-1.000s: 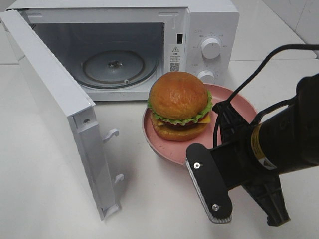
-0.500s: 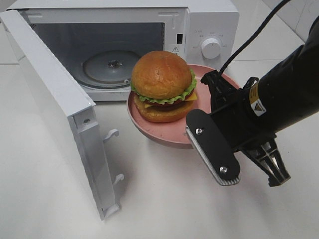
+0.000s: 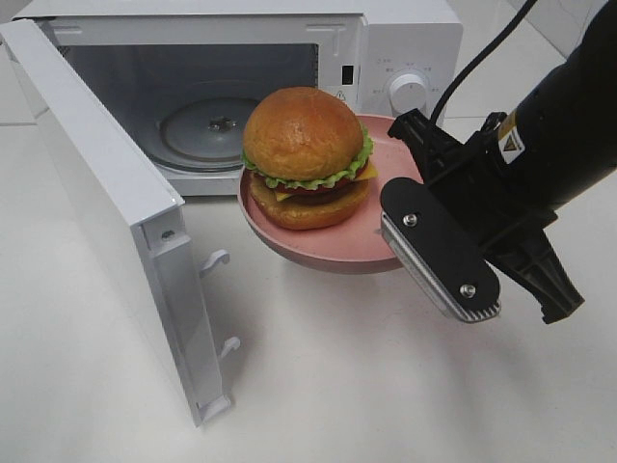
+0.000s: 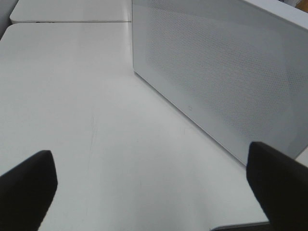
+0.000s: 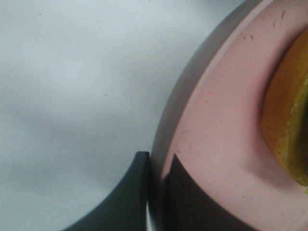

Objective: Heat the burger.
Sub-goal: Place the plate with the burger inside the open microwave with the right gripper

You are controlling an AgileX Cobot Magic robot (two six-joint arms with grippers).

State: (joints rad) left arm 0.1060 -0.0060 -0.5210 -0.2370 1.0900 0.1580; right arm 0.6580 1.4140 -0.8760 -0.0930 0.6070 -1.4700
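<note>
The burger (image 3: 304, 154), with a golden-brown bun, lettuce and cheese, sits on a pink plate (image 3: 318, 249). The plate hangs above the table just in front of the open microwave (image 3: 405, 39). My right gripper (image 3: 413, 159) is shut on the plate's right rim. The right wrist view shows its fingers pinching the pink plate (image 5: 216, 144) at the rim, with the edge of the burger (image 5: 288, 120) beside them. My left gripper (image 4: 154, 192) stands open over bare table beside the microwave's open door, holding nothing.
The microwave door (image 3: 106, 203) is swung wide open to the left, its latch hooks facing the plate. A glass turntable (image 3: 220, 130) lies inside the cavity. Two knobs (image 3: 407, 94) sit on the panel behind the plate. The surface is a white tabletop (image 3: 318, 386).
My right gripper has lifted the plate with the burger and carried it left and up, towards the microwave's opening. The door has not moved.
</note>
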